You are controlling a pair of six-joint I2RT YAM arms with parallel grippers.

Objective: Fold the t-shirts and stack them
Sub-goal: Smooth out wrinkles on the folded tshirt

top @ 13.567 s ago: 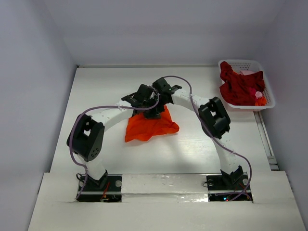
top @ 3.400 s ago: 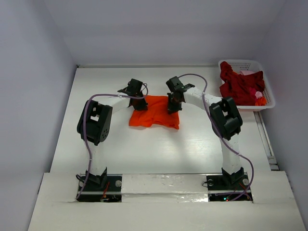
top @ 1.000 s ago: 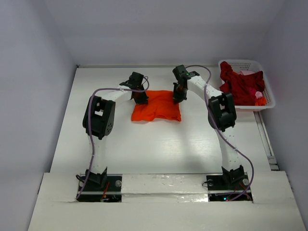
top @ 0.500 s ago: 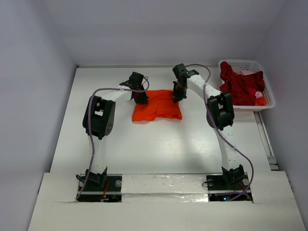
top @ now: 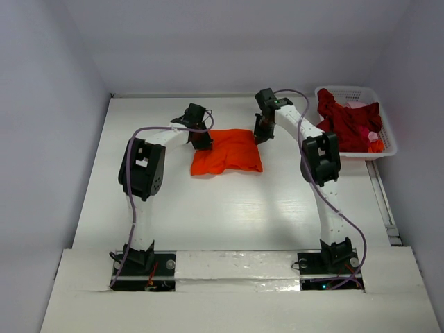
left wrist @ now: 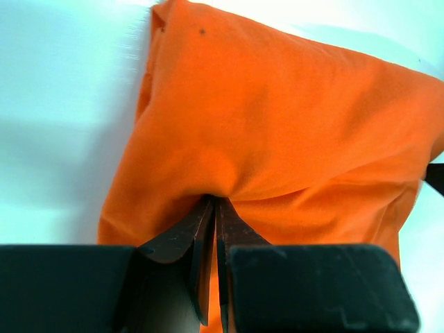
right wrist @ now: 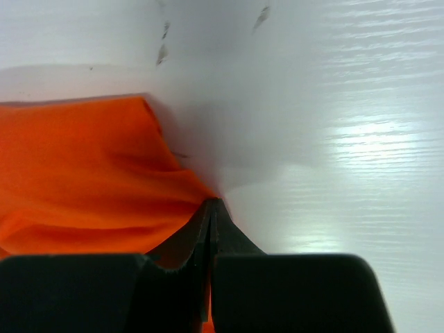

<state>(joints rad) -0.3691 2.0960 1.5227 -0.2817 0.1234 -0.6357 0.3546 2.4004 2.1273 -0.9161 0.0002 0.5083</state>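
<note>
My left jaws are clenched on the orange t-shirt (top: 227,151). In my left wrist view the cloth (left wrist: 277,125) bunches into a pucker just where the two dark tips meet, with a sliver of orange caught between them. My right jaws are pinched tight too. In the right wrist view the shirt's edge (right wrist: 83,173) draws up to a point at the tips, so I am grasping a thin bit of cloth there.

From above, the shirt lies on the white worktop (top: 208,215) a little beyond the middle, as a rumpled, roughly rectangular bundle. My left arm (top: 142,166) reaches to its far left corner and my right arm (top: 319,159) to its far right corner. The cloth between the two corners lies flat on the surface. The near edge is uneven, with the near left corner bulging out.

At the far right stands a white lattice basket (top: 386,142) holding the dark red t-shirts (top: 347,125) in a heap, well apart from the orange one.
</note>
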